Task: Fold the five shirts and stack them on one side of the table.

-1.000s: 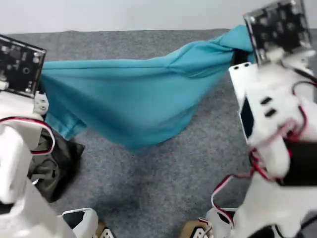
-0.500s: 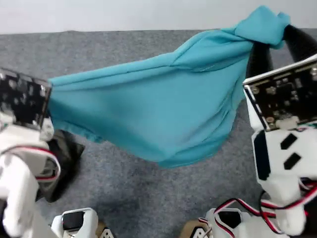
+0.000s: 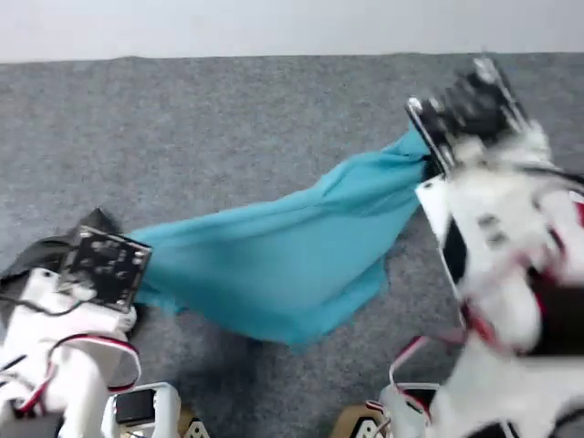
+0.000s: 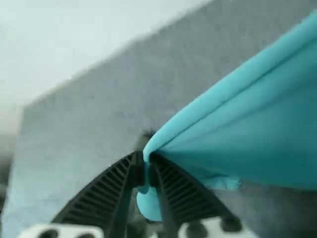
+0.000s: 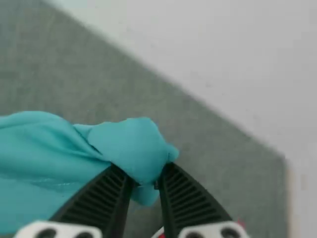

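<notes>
Teal and limp, the shirt [image 3: 274, 265] is clamped at both ends: the left gripper [image 4: 146, 159] has its jaws closed tight on a bunched corner, while the right gripper [image 5: 143, 179] bites a wadded knot of cloth at the opposite end. Between the two arms the garment hangs as a slack sling over the grey felt table [image 3: 228, 119], high at the right arm's end and low at the left, its belly sagging toward the near edge; whether it touches the surface cannot be told. The step in hand appears to be spreading the shirt flat before any fold. The next move would call for lowering both ends evenly with the cloth kept taut, so it lands without wrinkles. The fabric looks thin and creased. A dark garment [image 3: 55, 251] lies crumpled beside the left arm.
</notes>
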